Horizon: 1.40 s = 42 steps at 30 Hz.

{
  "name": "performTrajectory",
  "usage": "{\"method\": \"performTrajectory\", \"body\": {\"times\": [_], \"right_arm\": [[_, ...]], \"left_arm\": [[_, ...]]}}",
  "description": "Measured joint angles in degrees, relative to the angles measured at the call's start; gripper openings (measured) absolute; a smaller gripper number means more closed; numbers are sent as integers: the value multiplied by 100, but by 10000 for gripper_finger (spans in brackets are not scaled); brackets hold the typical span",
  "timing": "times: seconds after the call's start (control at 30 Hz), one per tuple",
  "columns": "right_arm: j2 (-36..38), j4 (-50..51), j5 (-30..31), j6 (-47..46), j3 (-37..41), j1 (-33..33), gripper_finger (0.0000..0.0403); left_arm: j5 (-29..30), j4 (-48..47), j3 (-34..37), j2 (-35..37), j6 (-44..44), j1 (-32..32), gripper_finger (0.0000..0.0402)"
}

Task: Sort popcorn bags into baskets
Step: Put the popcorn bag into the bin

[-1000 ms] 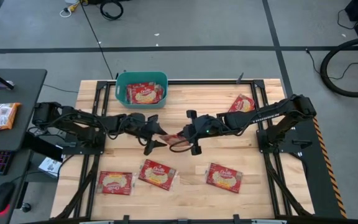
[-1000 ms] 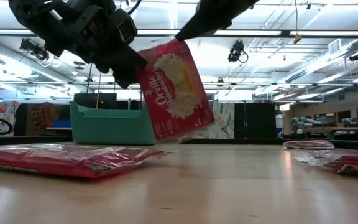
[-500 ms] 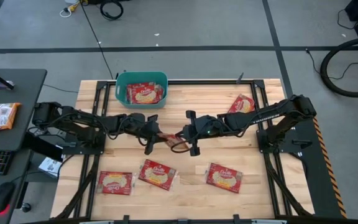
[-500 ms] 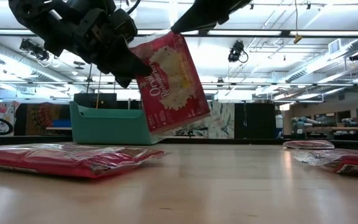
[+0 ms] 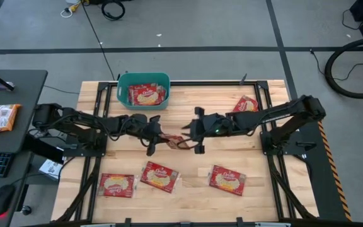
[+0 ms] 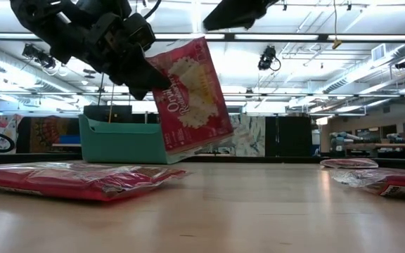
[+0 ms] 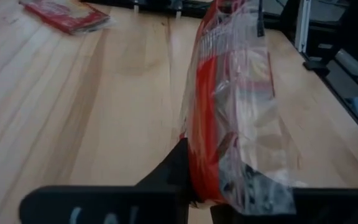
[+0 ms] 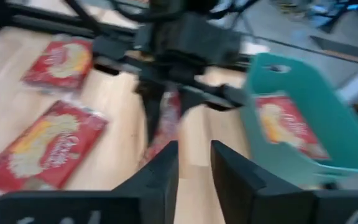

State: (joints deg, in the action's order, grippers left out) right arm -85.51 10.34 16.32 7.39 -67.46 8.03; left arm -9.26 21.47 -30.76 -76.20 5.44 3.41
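My left jaws (image 5: 162, 138) are clamped on a popcorn bag (image 6: 188, 95), holding it on edge above the tabletop (image 5: 194, 186); in my left wrist view the packet (image 7: 229, 118) rises straight up between my two dark fingers (image 7: 173, 168). My right jaws (image 5: 186, 135) sit just across from it, parted, and they seem to have let go of the bag's far edge (the view there is crowded, so I cannot swear to a gap). Beyond my left jaws, the teal basket (image 5: 144, 90) already holds a packet (image 5: 146, 95). Three more bags (image 5: 162, 176) lie flat on the near side of both jaws, and one (image 5: 245, 104) rests behind my right arm.
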Motion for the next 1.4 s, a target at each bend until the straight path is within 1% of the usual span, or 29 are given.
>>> {"method": "performTrajectory", "body": {"times": [0.1, 0.23, 0.37, 0.53, 0.6, 0.7, 0.8, 0.87, 0.97, 1.1, 1.23, 1.33, 1.4], "right_arm": [[373, 193, 342, -10, 0, 13, 114], [854, 568, 660, -216, -2, 44, 118], [1087, 997, 706, -601, -2, 42, 117], [987, 1460, 859, -1049, 0, 44, 117], [871, 1544, 941, -1117, 0, 42, 117], [677, 1553, 952, -1161, 0, 55, 117], [521, 1557, 953, -1173, 2, 63, 117], [446, 1568, 956, -1174, 2, 82, 117], [399, 1582, 955, -1202, 6, 119, 117], [395, 1559, 962, -1279, 7, 140, 117], [401, 1505, 964, -1290, 7, 131, 116], [401, 1416, 974, -1231, 7, 126, 116], [401, 1312, 977, -1172, 7, 96, 116]], "left_arm": [[1, -214, 0, 241, -80, 197, 32], [46, -487, 2, 807, -208, 575, 33], [279, -675, 1, 1368, -354, 1004, 34], [311, -453, 2, 1990, -379, 1502, 35], [417, -380, 0, 2151, -386, 1701, 35], [583, -396, 41, 2287, -477, 2001, 35], [613, -350, 190, 2279, -506, 2355, 36], [607, -116, 387, 2271, -463, 2617, 36], [611, 568, 750, 2273, -262, 3018, 36], [584, 1584, 1323, 2258, 302, 3466, 36], [674, 2440, 1948, 2214, 956, 3714, 36], [928, 2837, 2275, 2215, 1277, 3795, 36], [1033, 2886, 2356, 2218, 1366, 3800, 36]]}}
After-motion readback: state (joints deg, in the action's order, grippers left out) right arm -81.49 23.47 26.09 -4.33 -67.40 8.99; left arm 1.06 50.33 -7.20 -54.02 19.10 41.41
